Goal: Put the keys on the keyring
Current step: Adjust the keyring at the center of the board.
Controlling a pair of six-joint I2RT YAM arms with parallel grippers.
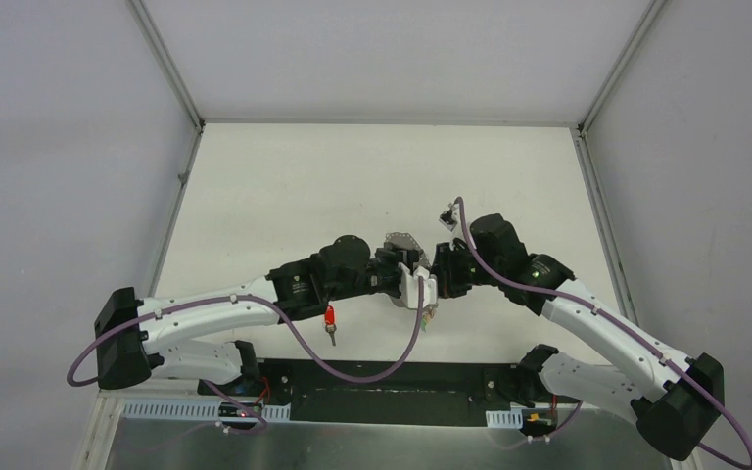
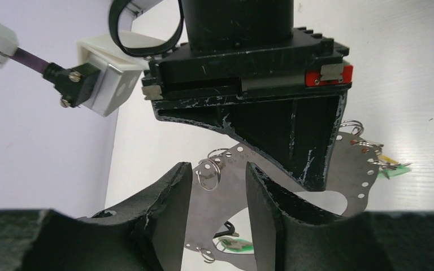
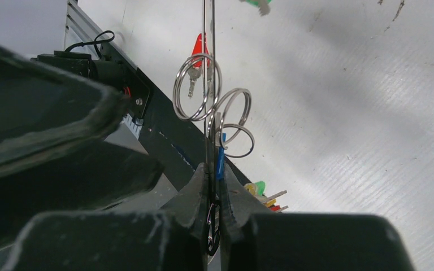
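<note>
Keyring pinched edge-on in right hand, extending straight out.

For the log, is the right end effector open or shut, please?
Shut: the right end effector pinches the thin keyring between its fingers.

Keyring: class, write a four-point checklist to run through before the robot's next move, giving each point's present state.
1. Right gripper pinching the keyring: ok, its fingers are closed on the thin edge.
2. Left gripper gripping the keyring: not ok; its fingers are open and short of it.
3. Red key on the keyring: not ok; it lies on the table, apart from it.
4. Split rings reachable beyond the right fingers: ok.
</note>
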